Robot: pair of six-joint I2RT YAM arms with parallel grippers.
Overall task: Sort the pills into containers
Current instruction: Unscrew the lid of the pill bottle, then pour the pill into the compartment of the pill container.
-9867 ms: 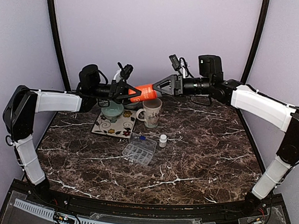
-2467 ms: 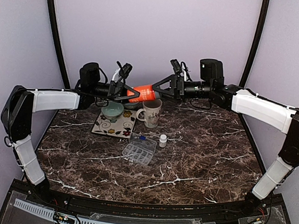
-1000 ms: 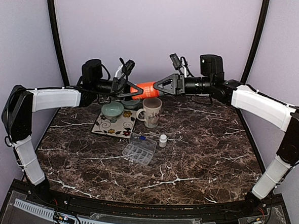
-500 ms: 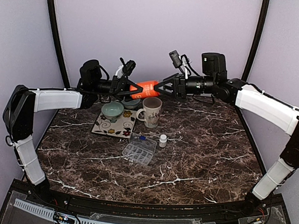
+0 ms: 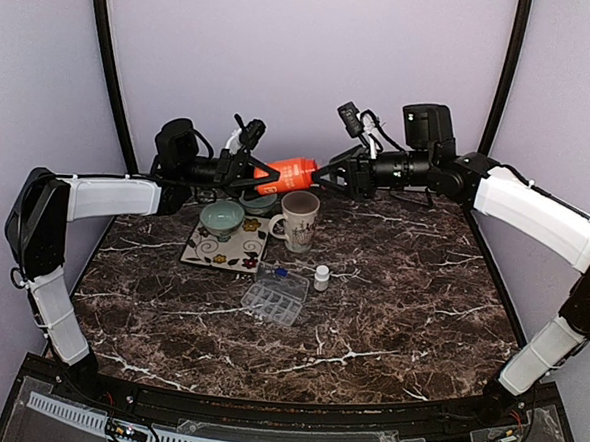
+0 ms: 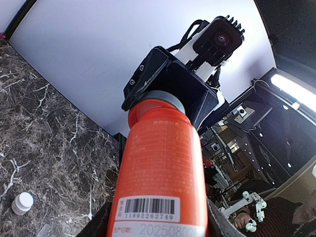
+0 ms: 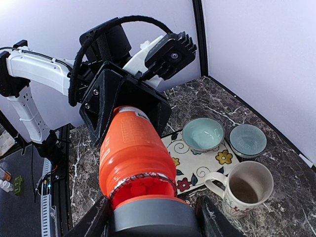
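- Pill bottle (image 5: 286,170), orange, hangs sideways at upper centre of the top view, above the mug (image 5: 298,221).
- Left claw (image 5: 258,174) grips its base end.
- Right claw (image 5: 326,173) clamps the grey cap (image 7: 150,217) at its mouth, where red pills (image 7: 143,187) show through the neck.
- Clear pill box (image 5: 273,298) lies mid-table, with a small white bottle (image 5: 322,277) just beside it.

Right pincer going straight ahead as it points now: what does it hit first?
The bottle: it lies straight ahead, just beyond the cap the right pincer grips. Behind it, the left pincer holds its base. Gap unclear.
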